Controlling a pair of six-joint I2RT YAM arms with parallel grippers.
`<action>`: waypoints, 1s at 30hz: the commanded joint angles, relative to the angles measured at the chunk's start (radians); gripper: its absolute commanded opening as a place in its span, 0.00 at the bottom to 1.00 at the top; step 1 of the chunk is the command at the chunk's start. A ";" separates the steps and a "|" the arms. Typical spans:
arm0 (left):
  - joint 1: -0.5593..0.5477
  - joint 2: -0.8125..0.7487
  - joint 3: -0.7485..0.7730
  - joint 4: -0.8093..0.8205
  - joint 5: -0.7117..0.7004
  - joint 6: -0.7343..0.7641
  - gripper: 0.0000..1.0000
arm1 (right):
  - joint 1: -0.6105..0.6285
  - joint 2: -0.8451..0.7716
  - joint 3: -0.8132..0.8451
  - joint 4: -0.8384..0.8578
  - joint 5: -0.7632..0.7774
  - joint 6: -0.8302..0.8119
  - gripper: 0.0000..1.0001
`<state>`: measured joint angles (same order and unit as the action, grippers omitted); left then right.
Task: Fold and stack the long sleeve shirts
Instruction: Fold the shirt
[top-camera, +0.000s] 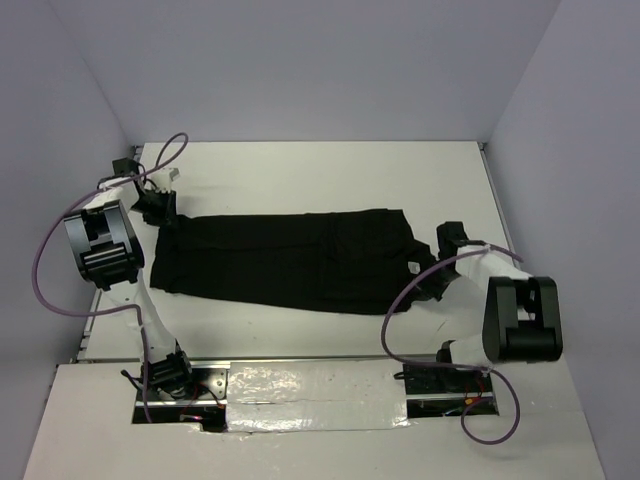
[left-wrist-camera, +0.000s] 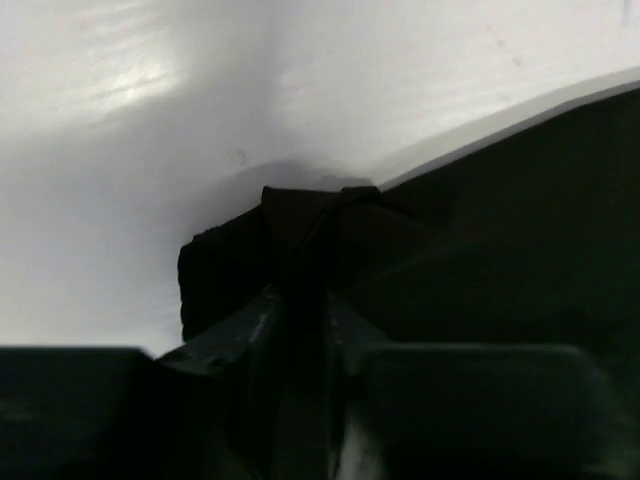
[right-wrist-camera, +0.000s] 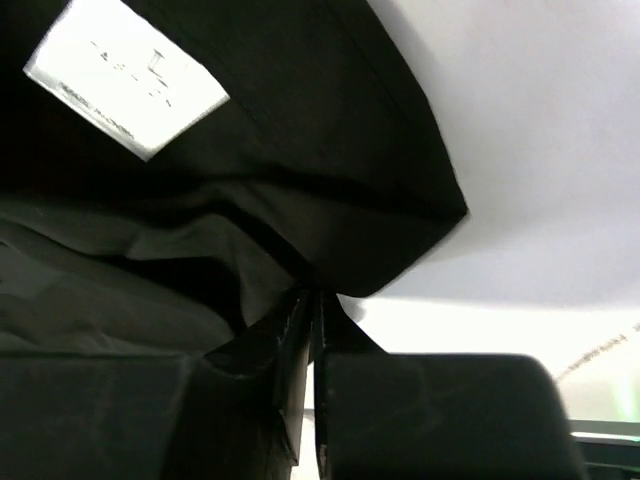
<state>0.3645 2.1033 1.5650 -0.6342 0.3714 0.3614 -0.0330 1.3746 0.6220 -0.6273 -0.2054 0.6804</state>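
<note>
Top view: black long sleeve shirt (top-camera: 290, 262) spread lengthwise on white worktop (top-camera: 320, 170). Left hand (top-camera: 160, 208) at its left end, right hand (top-camera: 432, 285) at its right end. Wrist views alone show grip: both hands narrow, left closing on a shirt edge, right pinching one. White tag (right-wrist-camera: 125, 75) near right hand.

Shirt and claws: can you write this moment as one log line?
shirt: black, spread across table | left claw: closing on shirt corner | right claw: shut on shirt edge near white tag

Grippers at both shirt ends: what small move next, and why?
Probably raise both ends a little together: the left gripper is still closing and the right gripper looks shut on fabric at opposite ends of the shirt, which lies in a long strip.
</note>
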 joint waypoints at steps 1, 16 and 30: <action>0.011 -0.065 -0.057 -0.012 -0.025 0.066 0.28 | -0.001 0.113 0.109 0.112 0.072 -0.031 0.06; 0.030 -0.403 -0.485 -0.192 0.000 0.428 0.41 | 0.001 0.843 1.154 -0.081 0.147 -0.193 0.27; 0.083 -0.473 -0.235 -0.527 0.101 0.591 0.71 | -0.036 0.723 1.128 -0.046 0.126 -0.137 0.41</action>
<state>0.4377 1.6150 1.2491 -1.1076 0.3935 0.9455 -0.0635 2.2280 1.8652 -0.7155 -0.0669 0.5121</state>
